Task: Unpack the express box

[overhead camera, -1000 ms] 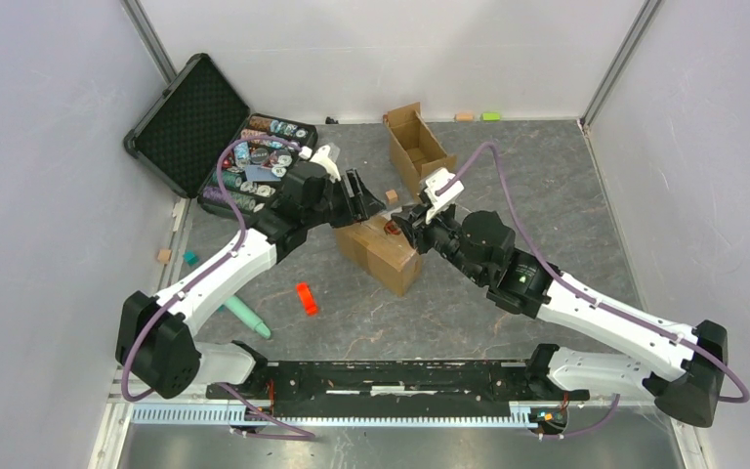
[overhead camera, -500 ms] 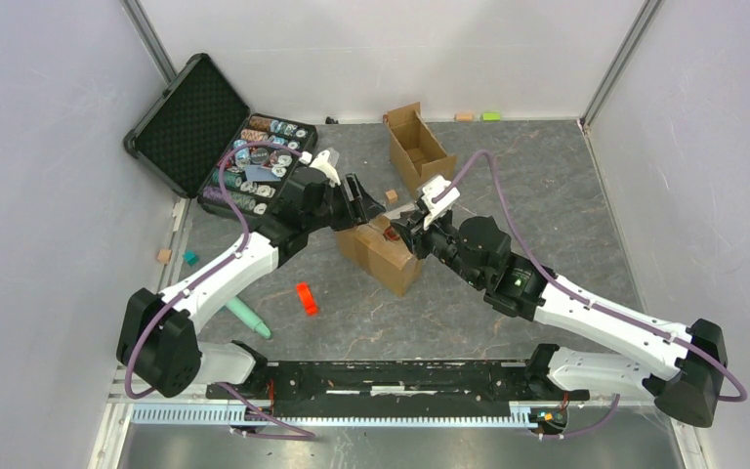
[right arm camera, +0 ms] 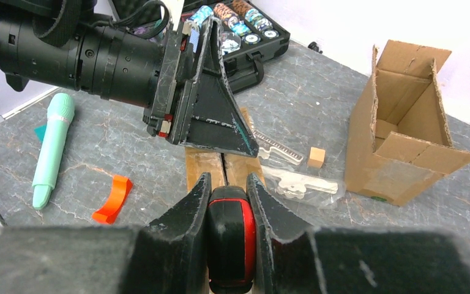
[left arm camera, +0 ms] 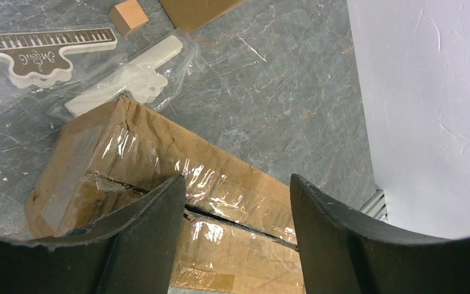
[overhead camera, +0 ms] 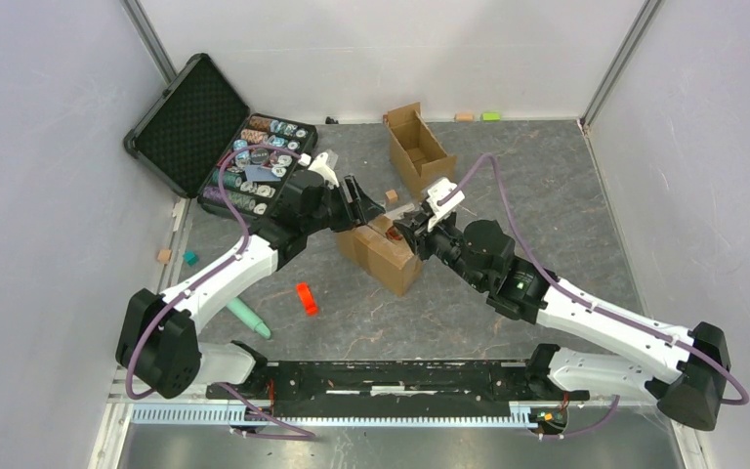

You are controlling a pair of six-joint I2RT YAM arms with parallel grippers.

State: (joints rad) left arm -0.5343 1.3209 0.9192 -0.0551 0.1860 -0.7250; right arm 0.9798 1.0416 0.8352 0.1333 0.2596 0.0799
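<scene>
The express box [overhead camera: 383,252], brown cardboard under glossy tape, lies mid-table. In the left wrist view a dark split runs along its taped top [left arm camera: 159,147]. My left gripper [left arm camera: 237,180] hangs open just above that top, its fingers spaced along the split, holding nothing; from overhead it sits at the box's far-left end [overhead camera: 359,200]. My right gripper [right arm camera: 227,177] is shut on a black-and-red tool [right arm camera: 229,233], whose front end points at the seam of the box [right arm camera: 202,164]. In the top view the right gripper [overhead camera: 402,227] is over the box's far end, facing the left one.
An open narrow cardboard box [overhead camera: 415,147] stands behind. A black case [overhead camera: 254,161] of colourful tubs lies far left. A clear bag with a white piece [left arm camera: 128,76], a keyboard-printed ruler [left arm camera: 37,49] and a wooden cube [left arm camera: 128,15] lie beside the box. An orange piece [overhead camera: 305,298] and a mint-green tool [overhead camera: 246,318] lie nearer.
Both wrists have shifted only slightly over the box; the right gripper has come down a little. Neither gripper's jaws have changed.
</scene>
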